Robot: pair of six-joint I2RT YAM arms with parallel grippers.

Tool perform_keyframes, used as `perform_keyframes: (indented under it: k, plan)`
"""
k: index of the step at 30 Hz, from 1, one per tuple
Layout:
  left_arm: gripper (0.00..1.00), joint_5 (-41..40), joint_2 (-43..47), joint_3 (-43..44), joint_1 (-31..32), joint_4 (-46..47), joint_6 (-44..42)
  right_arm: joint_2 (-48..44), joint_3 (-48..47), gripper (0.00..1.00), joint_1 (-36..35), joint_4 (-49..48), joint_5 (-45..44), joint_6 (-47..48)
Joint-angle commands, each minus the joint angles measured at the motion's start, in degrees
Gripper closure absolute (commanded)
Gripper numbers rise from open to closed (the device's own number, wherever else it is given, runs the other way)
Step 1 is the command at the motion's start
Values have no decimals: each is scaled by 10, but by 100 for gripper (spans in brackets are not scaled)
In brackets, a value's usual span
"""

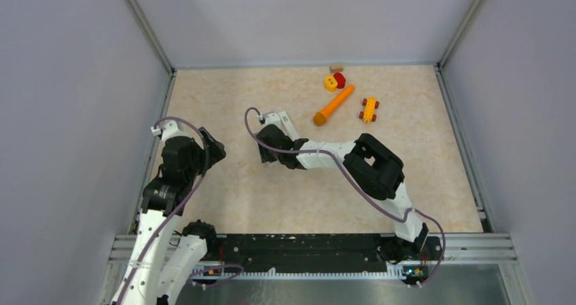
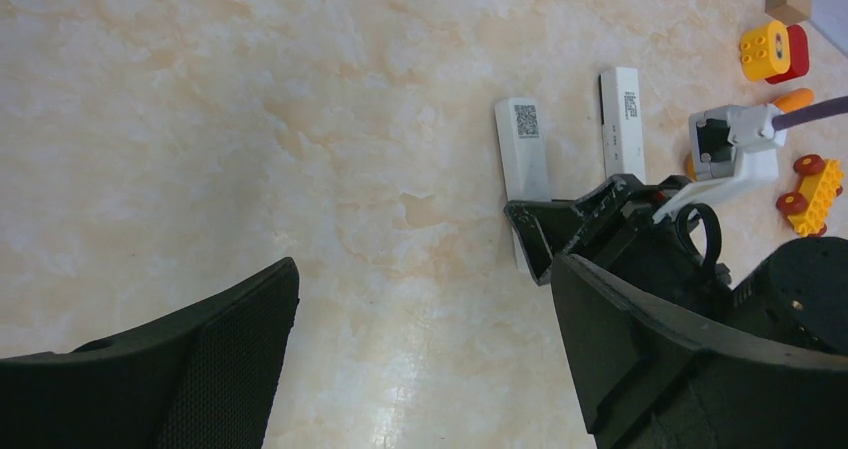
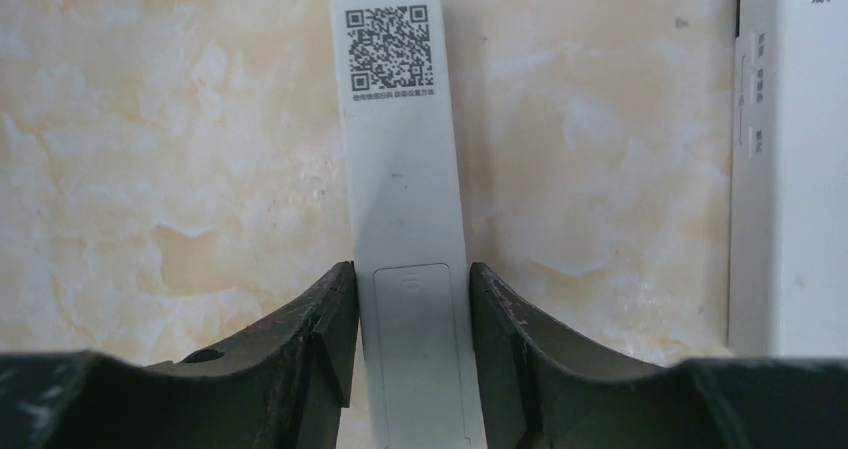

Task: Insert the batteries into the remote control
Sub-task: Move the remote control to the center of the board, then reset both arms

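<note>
Right gripper (image 3: 412, 289) is down, its black fingers (image 3: 320, 339) pinching the slim white bar-shaped remote control (image 3: 395, 149) by its long edges. They sit right at the battery cover (image 3: 415, 349), probably to steady it label-side up on the marbled beige counter (image 3: 150, 119). A wider white remote (image 3: 790, 169) lies just beside it. No batteries in sight. The right arm stretches low with its elbow bent, while the left gripper (image 2: 420, 269) hovers apart, fingers spread wide.

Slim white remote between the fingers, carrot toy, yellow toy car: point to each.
slim white remote (image 3: 405, 199), right wrist view, middle of its back.
carrot toy (image 1: 334, 105), top view, mid-body.
yellow toy car (image 1: 369, 109), top view, its centre.
</note>
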State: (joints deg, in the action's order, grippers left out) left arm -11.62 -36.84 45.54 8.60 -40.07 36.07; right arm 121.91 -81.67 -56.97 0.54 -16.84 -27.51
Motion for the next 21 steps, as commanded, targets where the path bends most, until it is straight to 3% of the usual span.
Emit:
perform_keyframes:
  k: [1, 9, 16, 21]
  plan:
    - [1, 4, 15, 26, -3, -11, 10, 22, -52, 52, 11, 3, -5, -8]
    - [1, 98, 45, -8, -3, 44, -63, -56, -30, 28, 13, 22, 7, -12]
    - [1, 160, 14, -7, -3, 43, -46, -180, 71, 27, 34, 2, 86, -42]
    - [1, 145, 14, 34, -3, 38, -71, -329, 168, 26, 44, 18, 23, -25]
